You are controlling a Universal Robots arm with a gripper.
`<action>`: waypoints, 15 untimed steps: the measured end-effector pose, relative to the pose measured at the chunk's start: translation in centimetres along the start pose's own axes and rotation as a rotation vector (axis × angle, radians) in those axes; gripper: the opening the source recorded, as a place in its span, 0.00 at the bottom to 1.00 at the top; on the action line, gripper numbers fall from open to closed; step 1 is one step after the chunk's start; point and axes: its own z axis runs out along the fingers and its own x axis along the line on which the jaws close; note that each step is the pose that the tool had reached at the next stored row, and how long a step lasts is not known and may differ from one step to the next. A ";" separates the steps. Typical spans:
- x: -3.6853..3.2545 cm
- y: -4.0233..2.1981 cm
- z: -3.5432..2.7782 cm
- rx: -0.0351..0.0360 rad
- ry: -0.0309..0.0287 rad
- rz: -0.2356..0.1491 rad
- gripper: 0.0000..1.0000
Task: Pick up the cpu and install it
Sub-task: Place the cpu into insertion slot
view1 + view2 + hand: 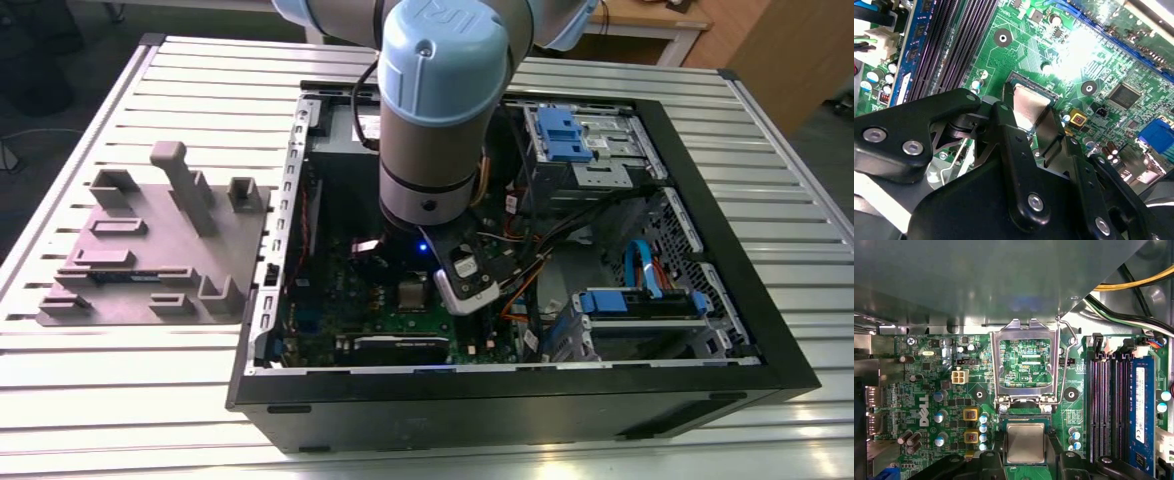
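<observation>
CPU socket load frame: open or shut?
Open. In the first wrist view the load frame is swung back, bare board showing through its window, the cpu uncovered.

A case (747,330) lies open on a table (134,400), with a fixture plate (147,250) beside it on the exterior view's left. The arm (427,120) reaches down into the case over the motherboard (919,440). There the cpu (1025,442) sits in the socket (1026,416) beneath the gripper (1029,112). The open frame (1026,326) is just beside it, and the memory slots (1106,400) are near.
</observation>
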 end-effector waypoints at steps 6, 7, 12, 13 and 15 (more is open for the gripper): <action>0.00 -0.01 0.00 -0.0001 0.0000 0.000 0.44; 0.00 -0.01 0.00 -0.0001 0.0000 0.000 0.44; 0.00 -0.02 -0.35 0.0002 0.0001 0.000 0.50; 0.00 -0.01 -0.59 0.0000 0.0001 0.000 0.50; 0.01 -0.01 -0.75 -0.0001 0.0004 0.000 0.50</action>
